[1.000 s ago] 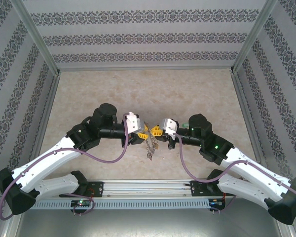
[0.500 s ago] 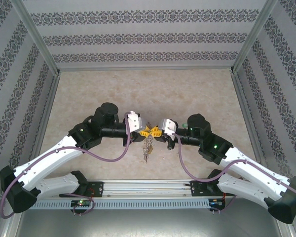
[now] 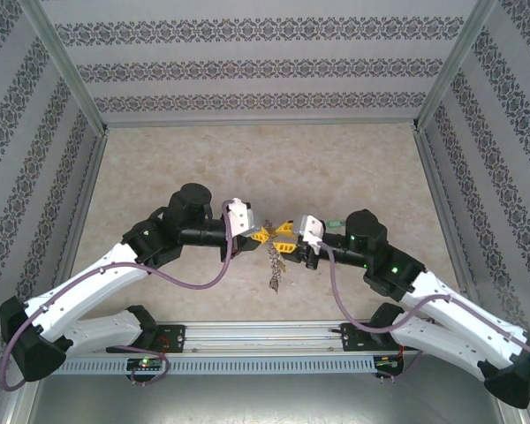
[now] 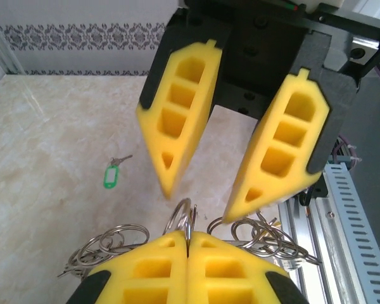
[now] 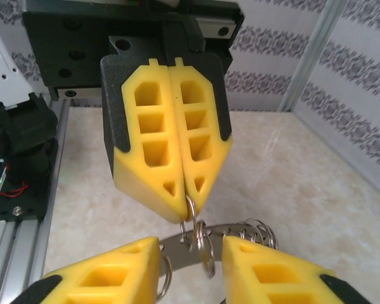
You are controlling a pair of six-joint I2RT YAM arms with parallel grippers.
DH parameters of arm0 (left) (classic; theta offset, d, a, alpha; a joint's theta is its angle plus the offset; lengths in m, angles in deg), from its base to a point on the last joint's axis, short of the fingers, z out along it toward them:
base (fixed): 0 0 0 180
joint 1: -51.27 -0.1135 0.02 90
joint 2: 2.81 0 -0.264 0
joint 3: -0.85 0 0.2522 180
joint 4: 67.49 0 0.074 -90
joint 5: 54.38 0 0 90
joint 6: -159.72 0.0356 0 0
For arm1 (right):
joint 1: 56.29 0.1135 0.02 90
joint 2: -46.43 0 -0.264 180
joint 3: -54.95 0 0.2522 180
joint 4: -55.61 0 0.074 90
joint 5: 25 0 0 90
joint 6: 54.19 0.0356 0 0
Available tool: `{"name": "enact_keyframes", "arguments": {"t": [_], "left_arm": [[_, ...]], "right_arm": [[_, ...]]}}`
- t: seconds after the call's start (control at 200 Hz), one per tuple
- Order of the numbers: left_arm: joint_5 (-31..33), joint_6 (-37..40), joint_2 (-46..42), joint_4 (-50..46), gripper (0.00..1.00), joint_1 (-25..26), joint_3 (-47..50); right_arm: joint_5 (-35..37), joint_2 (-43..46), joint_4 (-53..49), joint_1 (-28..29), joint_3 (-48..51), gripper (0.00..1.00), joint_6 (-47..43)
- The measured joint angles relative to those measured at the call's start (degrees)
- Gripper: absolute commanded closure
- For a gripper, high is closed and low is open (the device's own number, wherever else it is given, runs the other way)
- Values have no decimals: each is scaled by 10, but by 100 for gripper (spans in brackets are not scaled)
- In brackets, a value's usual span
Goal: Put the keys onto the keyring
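The keyring (image 4: 187,218) is gripped by one thin loop between the clenched pads of the left end effector (image 4: 187,239). These pads are pressed flat together at the bottom of the left wrist view, where their bases are cut off by the frame. In the right wrist view the same closed end effector (image 5: 187,197) is seen from the front, with the loop (image 5: 199,237) hanging from its tip. The right end effector (image 5: 190,246) is released. Its two yellow fingers are spread to either side of the hanging loops and are cut off at the bottom edge, and contact with the metal cannot be made out.

From above, the two end effectors (image 3: 261,235) (image 3: 287,237) are seen tip to tip over the middle of the table (image 3: 159,168). The keyring (image 3: 273,262) is seen there as a small dark tangle between and below them. Single keys cannot be told apart in it, nor whether its lower end rests on the table.

A green-tagged key (image 4: 112,176) is seen lying on the table, well apart from the ring, its metal blade too small to make out clearly
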Motion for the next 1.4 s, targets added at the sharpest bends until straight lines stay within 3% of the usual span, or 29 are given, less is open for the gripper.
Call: {"name": "enact_keyframes", "arguments": {"t": [0.255,0.669,1.089,1.399], "left_arm": [[-39,-39,-30,49,100,-2,12],[-64,-78,-37,105,100,-2,28],[-71,-86,-37,119,100,-3,38],[-75,-90,-42,122,100,-8,42]], "right_arm": [[12,74,0,0,18,77,24],[-48,17,32,0,18,94,50],[-64,39,51,0,14,99,56],[-68,3,45,0,-10,96,48]]}}
